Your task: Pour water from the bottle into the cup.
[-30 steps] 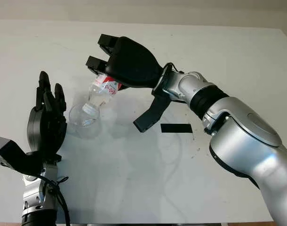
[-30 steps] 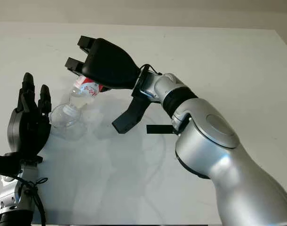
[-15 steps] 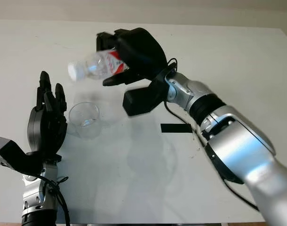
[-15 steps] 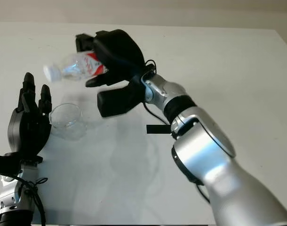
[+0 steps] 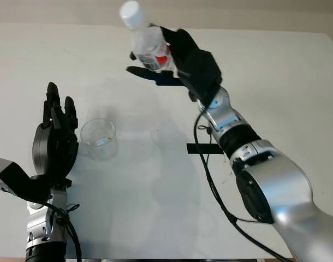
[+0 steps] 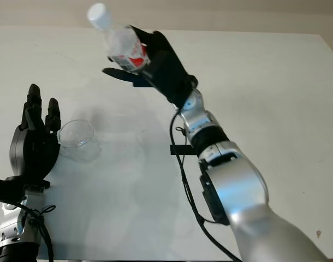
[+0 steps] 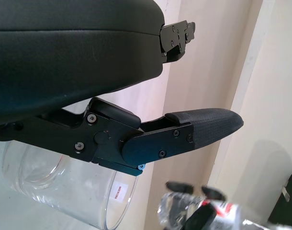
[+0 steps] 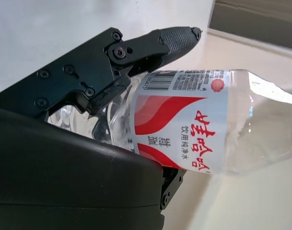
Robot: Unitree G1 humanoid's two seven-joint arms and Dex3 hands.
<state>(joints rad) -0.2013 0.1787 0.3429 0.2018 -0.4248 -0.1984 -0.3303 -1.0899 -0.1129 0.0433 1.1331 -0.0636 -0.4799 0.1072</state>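
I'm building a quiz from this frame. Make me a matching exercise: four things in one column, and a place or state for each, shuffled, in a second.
1. bottle
2. cup
3. left hand
4. black tape strip

a. open, beside the cup
b. lying flat on the table
c. held high, cap end up
d. standing upright on the table

Pairs: 1-c, 2-d, 3-a, 4-b
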